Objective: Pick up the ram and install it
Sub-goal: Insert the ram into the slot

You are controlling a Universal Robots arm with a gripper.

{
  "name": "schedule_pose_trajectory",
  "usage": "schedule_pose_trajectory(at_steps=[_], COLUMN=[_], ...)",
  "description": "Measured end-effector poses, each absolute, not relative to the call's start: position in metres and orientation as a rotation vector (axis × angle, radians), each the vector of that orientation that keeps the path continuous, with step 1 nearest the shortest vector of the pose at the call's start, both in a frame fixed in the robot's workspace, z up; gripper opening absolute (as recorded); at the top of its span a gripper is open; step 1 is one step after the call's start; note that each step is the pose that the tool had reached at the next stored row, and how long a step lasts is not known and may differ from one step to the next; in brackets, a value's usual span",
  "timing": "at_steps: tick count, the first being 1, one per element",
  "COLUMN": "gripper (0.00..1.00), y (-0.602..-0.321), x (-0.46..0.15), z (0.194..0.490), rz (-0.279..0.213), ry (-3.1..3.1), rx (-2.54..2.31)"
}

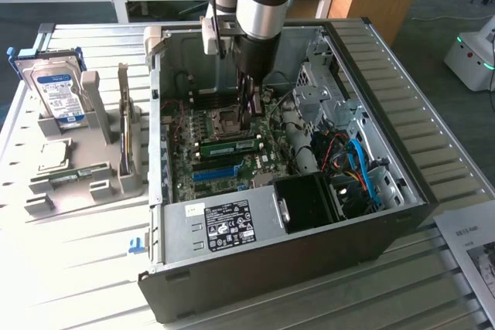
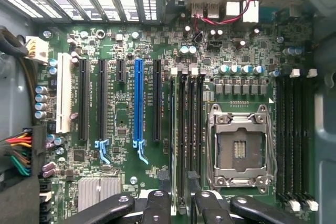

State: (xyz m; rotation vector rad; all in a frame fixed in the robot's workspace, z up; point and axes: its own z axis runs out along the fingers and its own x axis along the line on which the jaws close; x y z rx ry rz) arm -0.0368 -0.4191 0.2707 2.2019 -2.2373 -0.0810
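Observation:
The ram, a narrow green stick with a white label, stands on edge in a memory slot of the motherboard, beside the empty CPU socket. In the wrist view I see the ram edge-on, running along the slot. My gripper hangs inside the open computer case, just above the slots near the stick's far end. The gripper is open. Its black fingers stand on either side of the slot row and hold nothing.
The case walls, drive cage and blue cables surround the board. Outside, at the exterior view's left, grey holders carry a blue-labelled hard drive, another green stick and a thin upright board.

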Motion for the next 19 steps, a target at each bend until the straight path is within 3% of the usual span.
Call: schedule_pose_trajectory(at_steps=[19], gripper=[0.25], y=[-0.419], x=[-0.037], z=[0.298], rz=[-0.082], ry=[-2.237], rx=[2.201])
